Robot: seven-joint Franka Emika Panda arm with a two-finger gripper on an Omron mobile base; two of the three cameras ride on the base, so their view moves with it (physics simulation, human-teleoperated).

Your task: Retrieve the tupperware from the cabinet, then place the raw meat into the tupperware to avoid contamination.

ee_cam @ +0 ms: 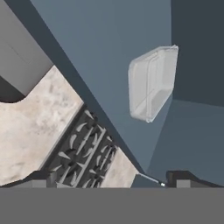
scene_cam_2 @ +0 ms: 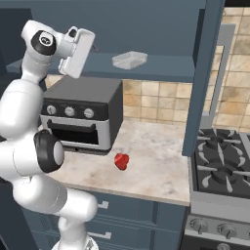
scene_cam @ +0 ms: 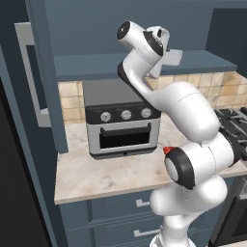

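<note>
Cabinet (scene_cam_2: 146, 29) stands open, doors swung out to both sides, w/ its bottom shelf (scene_cam_2: 161, 66) exposed above the toaster oven (scene_cam_2: 83, 114). Tupperware (scene_cam_2: 129, 59) sits alone on that shelf, near the front edge, open shelf on either side of it; in hand view it lies on the blue shelf (ee_cam: 100, 65) close to the inner corner where the cabinet wall meets it. Gripper (ee_cam: 107, 181) is raised to shelf height, left of the tupperware in right base view, apart from it, not touching; hand view has the container ahead of and above the fingertips (ee_cam: 37, 177). The tips sit wide apart at the frame's bottom, so jaws are open, holding nothing. Raw meat (scene_cam_2: 121, 161) lies on the marble surface (scene_cam_2: 156, 161) below, in front of the oven's right corner, w/ bare surface btwn it and the stove (scene_cam_2: 222, 161).
</note>
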